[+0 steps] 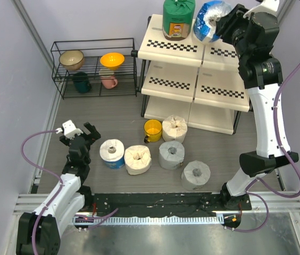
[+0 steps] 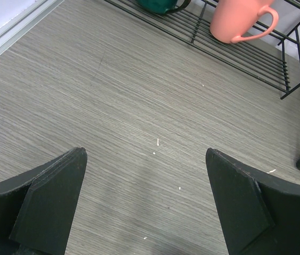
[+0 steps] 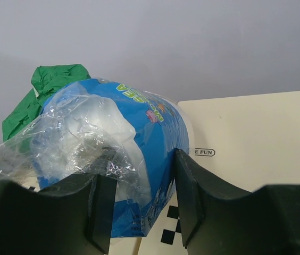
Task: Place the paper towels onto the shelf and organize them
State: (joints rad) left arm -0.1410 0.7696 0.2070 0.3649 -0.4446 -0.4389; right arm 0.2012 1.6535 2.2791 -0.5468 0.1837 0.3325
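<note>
R hand [image 1: 223, 25] holds a blue-and-white roll [image 1: 208, 20] at the top tier of the shelf [image 1: 192, 79], upper right of the overhead view.
Its fingers pinch the roll's plastic-wrapped end. The roll sits tilted just beside the green roll [image 1: 178, 18], which stands upper centre on the same tier; can't tell if its base rests on the panel yet. L hand [image 1: 78, 133], lower left, has fingers spread w/ nothing btwn them, over bare bench [image 1: 113, 111]. Lower middle, in front of the shelf, are the loose rolls [image 1: 171, 154]: one blue-and-white, two cream, two grey-white, w/ a yellow cup [image 1: 152, 130] among them. Step, as I judge it: placing roll no. 2 of seven. Next prob. calls for settling it upright by the green one, then spreading the fingers & backing off w/o snagging the loose wrap.
</note>
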